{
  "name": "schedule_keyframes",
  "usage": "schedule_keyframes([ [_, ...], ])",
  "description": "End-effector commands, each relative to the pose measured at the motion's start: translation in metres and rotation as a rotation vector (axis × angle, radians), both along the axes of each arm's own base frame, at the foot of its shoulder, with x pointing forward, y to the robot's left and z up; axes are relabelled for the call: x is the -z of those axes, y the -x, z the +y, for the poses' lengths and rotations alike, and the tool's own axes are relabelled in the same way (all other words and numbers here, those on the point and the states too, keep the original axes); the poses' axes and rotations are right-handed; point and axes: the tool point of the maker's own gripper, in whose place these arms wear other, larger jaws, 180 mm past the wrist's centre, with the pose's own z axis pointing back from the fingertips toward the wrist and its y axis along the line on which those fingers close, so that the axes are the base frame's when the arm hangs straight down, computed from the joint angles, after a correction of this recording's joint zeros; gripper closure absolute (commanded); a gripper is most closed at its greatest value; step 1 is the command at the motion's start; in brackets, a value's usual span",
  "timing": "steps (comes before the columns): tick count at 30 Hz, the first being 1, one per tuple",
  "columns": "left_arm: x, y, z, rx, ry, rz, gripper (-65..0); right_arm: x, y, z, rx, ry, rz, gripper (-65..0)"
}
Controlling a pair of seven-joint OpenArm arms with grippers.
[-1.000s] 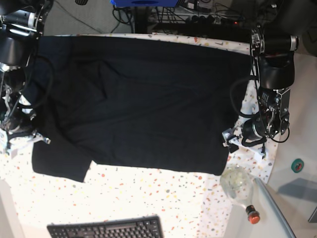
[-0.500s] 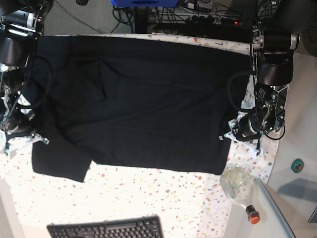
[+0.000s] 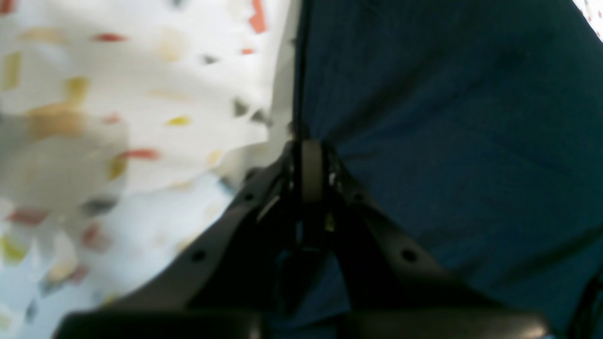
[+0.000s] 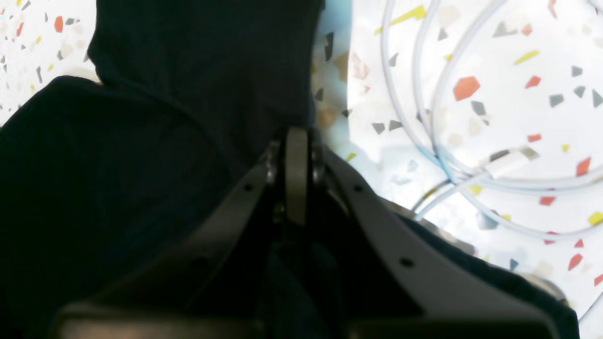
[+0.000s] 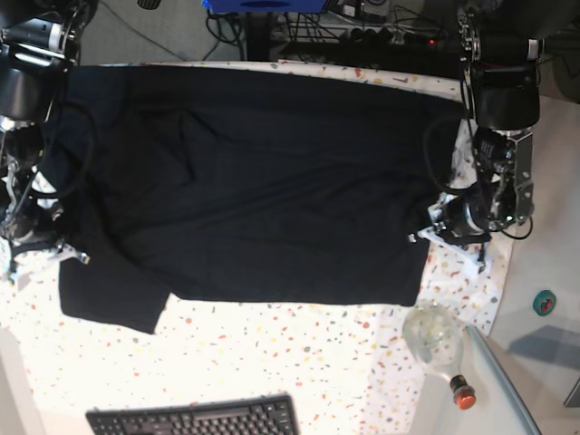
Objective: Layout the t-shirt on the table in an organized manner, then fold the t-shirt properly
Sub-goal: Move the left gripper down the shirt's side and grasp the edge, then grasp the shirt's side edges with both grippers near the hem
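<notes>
Both arms are pinching the black t-shirt (image 5: 254,181) lying spread on the speckled desk (image 5: 299,362).
Left gripper (image 3: 306,141) jaws are closing tight on its side edge — right gripper (image 4: 297,136) jaws are clamping cloth too.

A black keyboard (image 5: 195,419) lies at the near edge. Beyond the far edge, tangled cables (image 5: 362,32) and what may be a blue box (image 5: 263,4).
</notes>
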Motion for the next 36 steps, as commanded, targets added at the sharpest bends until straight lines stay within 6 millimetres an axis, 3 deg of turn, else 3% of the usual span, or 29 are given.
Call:
schedule_keyframes([
  [1, -0.021, -0.012, 0.01, -0.014, -0.009, -0.058, 0.0, -0.016, -0.014, -0.008, 0.005, 0.016, -0.053, 0.0],
  [6, -0.035, 0.015, 0.019, -0.014, -0.011, -0.026, 0.0, -0.017, -0.015, -0.007, 0.005, 0.014, -0.054, 0.0],
  [12, -0.03, 0.049, 0.018, 0.013, -0.026, 0.035, 0.0, -0.016, -0.015, -0.005, 0.003, 0.009, -0.054, 0.0],
  [20, -0.03, 0.067, 0.014, 0.04, -0.043, 0.045, 0.0, -0.016, -0.016, -0.003, -0.001, 0.01, -0.055, 0.0],
  [21, -0.028, 0.071, 0.013, 0.046, -0.038, 0.067, -4.8, -0.016, -0.016, -0.003, -0.001, 0.01, -0.055, 0.0],
  [25, -0.03, 0.075, 0.011, 0.061, -0.04, 0.085, -39.5, -0.016, -0.016, -0.004, 0.0, 0.01, -0.055, 0.0],
  [27, -0.035, 0.073, 0.013, 0.067, -0.05, 0.074, -50.8, -0.016, -0.016, -0.004, 0.0, 0.01, -0.055, 0.0],
  [29, -0.04, 0.07, 0.014, 0.07, -0.06, 0.059, -55.6, -0.016, -0.016, -0.003, -0.001, 0.01, -0.055, 0.0],
  [33, -0.057, 0.063, 0.044, -0.021, -0.075, 0.01, -55.6, -0.015, -0.015, -0.003, -0.003, 0.013, -0.052, 0.0],
  [36, -0.066, 0.044, 0.057, -0.058, -0.082, -0.02, -55.6, -0.016, -0.016, -0.005, -0.003, 0.016, -0.053, 0.0],
])
